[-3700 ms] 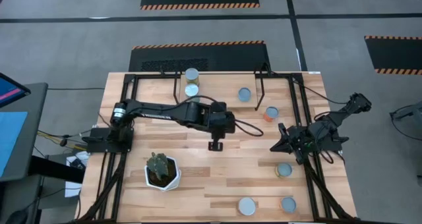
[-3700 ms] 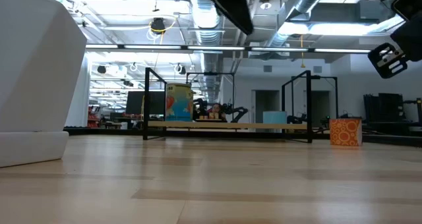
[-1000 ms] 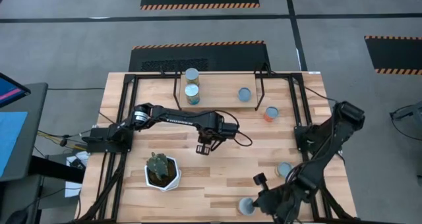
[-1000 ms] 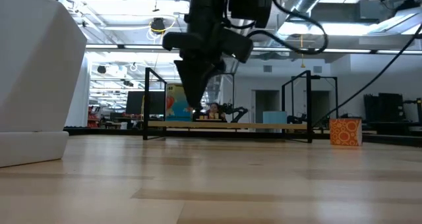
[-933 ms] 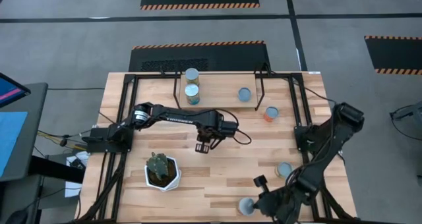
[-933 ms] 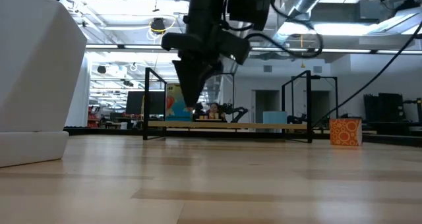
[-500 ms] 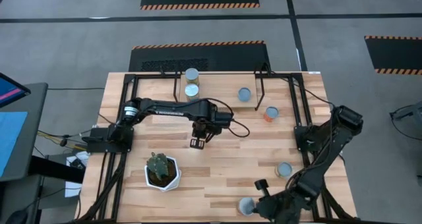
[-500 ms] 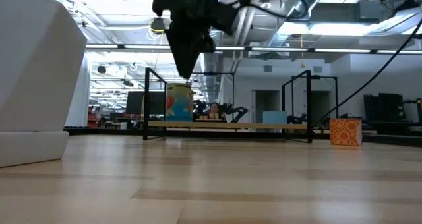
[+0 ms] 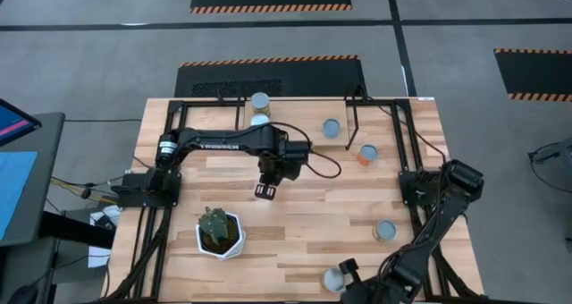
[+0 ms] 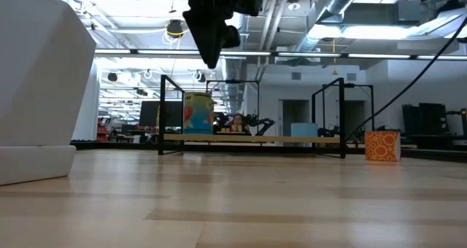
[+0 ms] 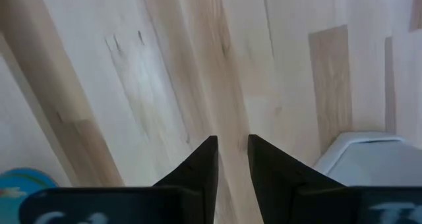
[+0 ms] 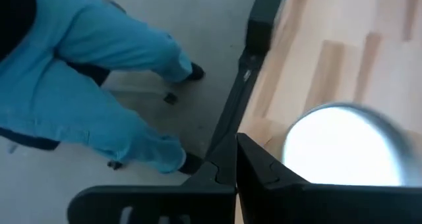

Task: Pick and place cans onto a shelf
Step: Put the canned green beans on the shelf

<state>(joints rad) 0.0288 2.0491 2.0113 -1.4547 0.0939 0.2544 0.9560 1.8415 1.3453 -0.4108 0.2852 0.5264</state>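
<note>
The shelf (image 9: pixel 295 130) stands at the table's far side with three cans on it: two at its left end (image 9: pixel 259 99), the nearer one (image 9: pixel 259 119) partly hidden by my left arm, and one toward its right end (image 9: pixel 332 128). An orange can (image 9: pixel 366 153) and a silver-topped can (image 9: pixel 385 230) stand on the table at the right. My left gripper (image 9: pixel 265 190) hangs over the table's middle, part open and empty (image 11: pixel 232 148). My right gripper (image 9: pixel 344 270) is shut at the near edge beside a silver-topped can (image 9: pixel 332 281). One finger (image 12: pixel 250 161) stands next to the can's top (image 12: pixel 343 145).
A white hexagonal pot with a cactus (image 9: pixel 220 232) stands near the front left; its corner shows in the left wrist view (image 11: pixel 369 161). Black frame rails (image 9: pixel 413 161) run along the table's sides. A person's blue-trousered legs (image 12: pixel 99 85) stand on the floor beyond the near edge.
My left gripper has come down and gone a little toward the table's far left, away from the middle. My right gripper has moved toward the near edge, closer to the silver-topped can there.
</note>
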